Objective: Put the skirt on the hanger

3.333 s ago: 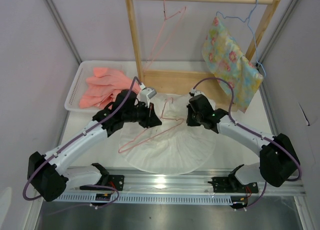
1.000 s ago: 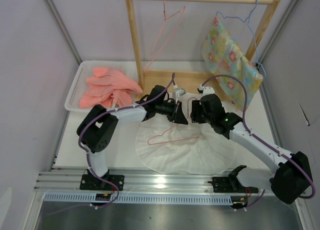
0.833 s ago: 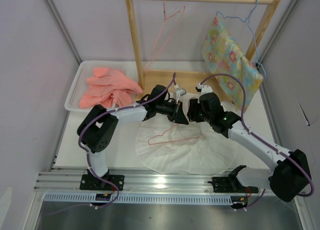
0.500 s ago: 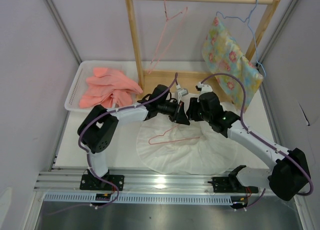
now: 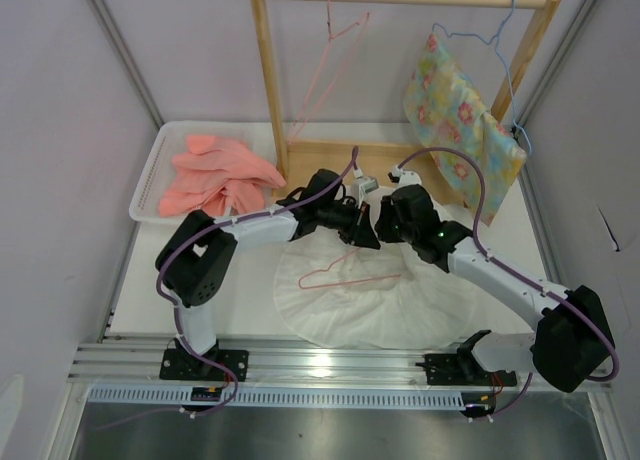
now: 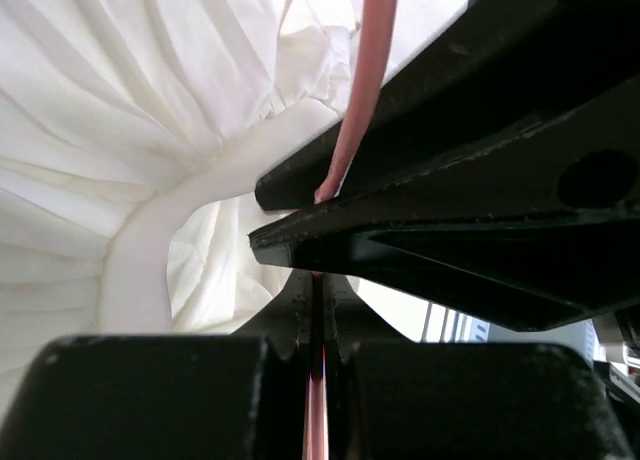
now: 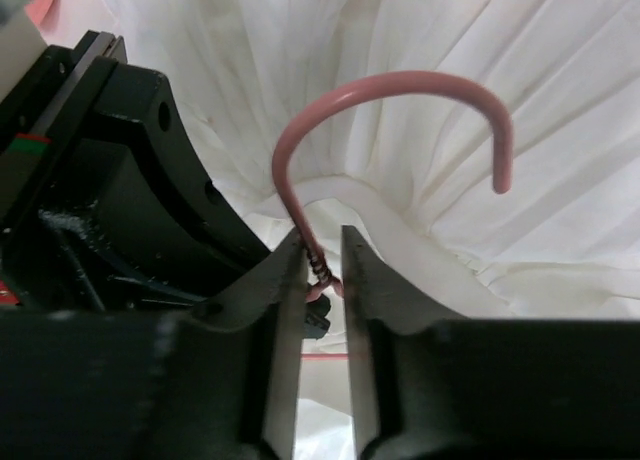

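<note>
Since a second ago my right gripper (image 7: pixel 322 265) has closed in on the thin pink wire hanger (image 7: pixel 390 83), straddling its twisted neck; I cannot tell whether it grips. My left gripper (image 6: pixel 316 325) clamps the wire. It lies on the white ruffled skirt (image 5: pixel 370 310).

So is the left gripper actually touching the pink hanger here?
Touching. The left wrist view shows the hanger's pink wire pinched between the fingers of the left gripper, with no gap on either side.
</note>
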Controlling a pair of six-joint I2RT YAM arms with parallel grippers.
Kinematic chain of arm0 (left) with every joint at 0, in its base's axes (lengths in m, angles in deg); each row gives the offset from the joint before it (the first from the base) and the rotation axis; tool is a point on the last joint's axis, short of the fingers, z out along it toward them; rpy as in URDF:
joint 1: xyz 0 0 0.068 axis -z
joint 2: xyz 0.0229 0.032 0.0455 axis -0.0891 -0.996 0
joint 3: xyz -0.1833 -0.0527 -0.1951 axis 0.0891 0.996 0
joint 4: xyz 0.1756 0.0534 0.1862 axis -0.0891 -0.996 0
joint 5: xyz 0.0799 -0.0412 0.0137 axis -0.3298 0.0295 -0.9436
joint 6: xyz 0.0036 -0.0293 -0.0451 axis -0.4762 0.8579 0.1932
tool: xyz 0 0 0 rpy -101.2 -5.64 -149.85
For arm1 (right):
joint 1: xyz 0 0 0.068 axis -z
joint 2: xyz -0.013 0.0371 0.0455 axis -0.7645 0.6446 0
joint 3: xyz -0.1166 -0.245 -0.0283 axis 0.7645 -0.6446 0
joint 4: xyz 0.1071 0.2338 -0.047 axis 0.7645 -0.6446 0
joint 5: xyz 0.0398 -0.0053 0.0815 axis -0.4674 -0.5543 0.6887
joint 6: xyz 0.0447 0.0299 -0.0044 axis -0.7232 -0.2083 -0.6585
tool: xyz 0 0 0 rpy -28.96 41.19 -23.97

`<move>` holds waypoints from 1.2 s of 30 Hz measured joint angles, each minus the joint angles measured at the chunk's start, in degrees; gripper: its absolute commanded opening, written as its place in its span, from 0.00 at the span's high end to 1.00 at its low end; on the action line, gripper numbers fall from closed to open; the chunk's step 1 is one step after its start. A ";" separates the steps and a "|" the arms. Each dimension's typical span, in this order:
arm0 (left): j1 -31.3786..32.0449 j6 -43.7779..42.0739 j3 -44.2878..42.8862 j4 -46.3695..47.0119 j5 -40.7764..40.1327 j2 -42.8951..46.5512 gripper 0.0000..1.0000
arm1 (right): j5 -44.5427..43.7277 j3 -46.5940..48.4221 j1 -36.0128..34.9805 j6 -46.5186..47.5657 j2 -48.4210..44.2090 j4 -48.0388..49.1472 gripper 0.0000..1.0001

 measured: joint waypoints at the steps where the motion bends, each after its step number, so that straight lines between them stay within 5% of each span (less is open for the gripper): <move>1: 0.07 -0.20 -0.22 -0.33 -0.44 0.00 1.00 | -0.26 0.00 -0.17 0.20 0.00 0.02 0.90; 5: 0.44 -0.35 -0.39 -1.42 -2.34 0.50 0.97 | -2.16 0.00 -0.85 1.22 0.07 -0.35 1.00; 10: 1.11 -1.31 -0.39 -4.44 -8.63 2.60 0.59 | -4.52 -0.11 -1.53 1.33 0.00 -0.42 1.00; 13: 1.01 -1.77 -0.39 -6.93 -14.08 4.98 0.53 | -5.35 -0.79 -1.60 1.33 -0.48 -0.44 1.00; 22: 0.00 -3.50 -0.39 -15.93 -27.19 14.84 0.51 | -6.03 -1.84 -1.62 1.62 -2.38 -0.63 1.00; 36: 0.79 -7.76 2.47 -24.44 -23.80 11.85 0.51 | -5.99 -3.19 -1.62 1.77 -5.35 -0.70 1.00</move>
